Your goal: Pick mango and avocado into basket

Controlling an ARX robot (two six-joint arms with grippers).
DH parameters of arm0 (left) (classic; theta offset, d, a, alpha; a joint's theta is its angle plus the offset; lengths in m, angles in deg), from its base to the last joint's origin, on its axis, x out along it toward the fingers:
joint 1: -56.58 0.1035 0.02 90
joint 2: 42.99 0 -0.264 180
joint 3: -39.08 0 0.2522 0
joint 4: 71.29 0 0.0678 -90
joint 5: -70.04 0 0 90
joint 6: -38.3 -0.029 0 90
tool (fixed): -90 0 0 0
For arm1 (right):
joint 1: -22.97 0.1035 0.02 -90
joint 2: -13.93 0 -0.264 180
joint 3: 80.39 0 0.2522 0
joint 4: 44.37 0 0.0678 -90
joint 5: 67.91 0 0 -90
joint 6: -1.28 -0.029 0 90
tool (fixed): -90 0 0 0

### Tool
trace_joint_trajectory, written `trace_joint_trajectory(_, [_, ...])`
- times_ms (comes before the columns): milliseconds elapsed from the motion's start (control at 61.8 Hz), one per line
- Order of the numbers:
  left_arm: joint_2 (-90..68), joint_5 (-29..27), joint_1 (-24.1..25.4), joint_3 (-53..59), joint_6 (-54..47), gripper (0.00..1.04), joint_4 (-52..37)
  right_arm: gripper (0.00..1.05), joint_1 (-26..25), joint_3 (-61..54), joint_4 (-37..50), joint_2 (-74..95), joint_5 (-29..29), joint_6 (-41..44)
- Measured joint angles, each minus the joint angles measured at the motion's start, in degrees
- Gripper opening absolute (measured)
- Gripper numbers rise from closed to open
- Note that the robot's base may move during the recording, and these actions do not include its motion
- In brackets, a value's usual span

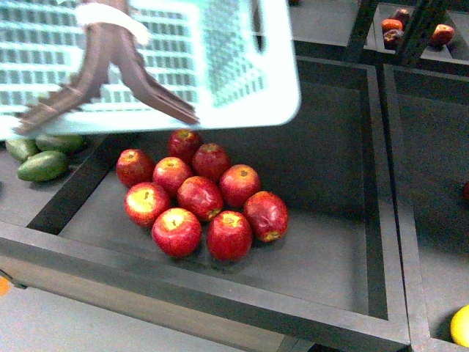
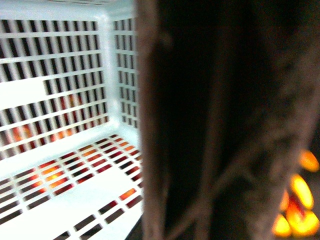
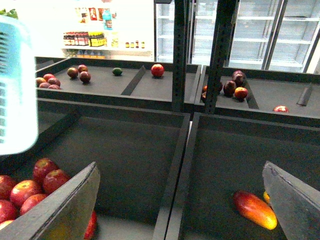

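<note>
1. High at the left of the front view: pale teal slotted plastic shopping basket (image 1: 220, 66) with brown swinging handle (image 1: 95, 73), raised above the dark grey bins (image 1: 322, 293).
2. Inside the basket, by the left wrist view: bare lattice floor only, no fruit to be seen.
3. Left gripper: the blurred handle pressed close to its camera; clamped on it, holding the basket.
4. Right gripper (image 3: 179, 167): fingers spread wide, nothing between them, poised above the divider between two bins.
5. Smooth dark-green egg-shaped avocado (image 1: 42, 166): lying among others like it in the compartment left of the round red apples (image 1: 199, 198), just below the basket, untouched.
6. Bright-yellow rounded fruit (image 1: 462, 326), probably a lemon: cut off by the lower right edge of the front view, in the bin right of the apples, well apart from the basket.
7. Red-blushed oblong mango (image 3: 254, 209) near the right fingers: a target.
8. Judged so far: neither fruit loaded; both picks left to do.
</note>
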Motion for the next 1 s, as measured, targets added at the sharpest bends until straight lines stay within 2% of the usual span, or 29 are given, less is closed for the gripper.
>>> trace_joint_trajectory(97, [-5.4,7.1,-4.0,-3.2,-1.6,0.05,3.0,0.97,0.0,0.0,0.0,0.0,0.0,0.0])
trace_joint_trajectory(210, [-9.8,11.5,-8.5,-6.8,-3.3,0.05,4.9,0.97,0.0,0.0,0.0,0.0,0.0,0.0])
trace_joint_trajectory(324, [-12.7,11.1,-10.1,-11.6,-4.5,0.05,5.7,0.97,0.0,0.0,0.0,0.0,0.0,0.0])
trace_joint_trajectory(469, [-13.9,9.4,-9.4,-16.6,-4.9,0.05,5.1,0.97,0.0,0.0,0.0,0.0,0.0,0.0])
trace_joint_trajectory(615, [-13.9,8.6,-8.8,-17.0,-4.3,0.05,4.3,0.97,0.0,0.0,0.0,0.0,0.0,0.0])
trace_joint_trajectory(728, [-13.9,5.6,-8.7,-16.5,-4.2,0.05,4.2,0.97,0.0,0.0,0.0,0.0,0.0,0.0])
trace_joint_trajectory(1003, [-13.9,5.8,-8.8,-16.3,-4.1,0.05,4.0,0.97,0.0,0.0,0.0,0.0,0.0,0.0])
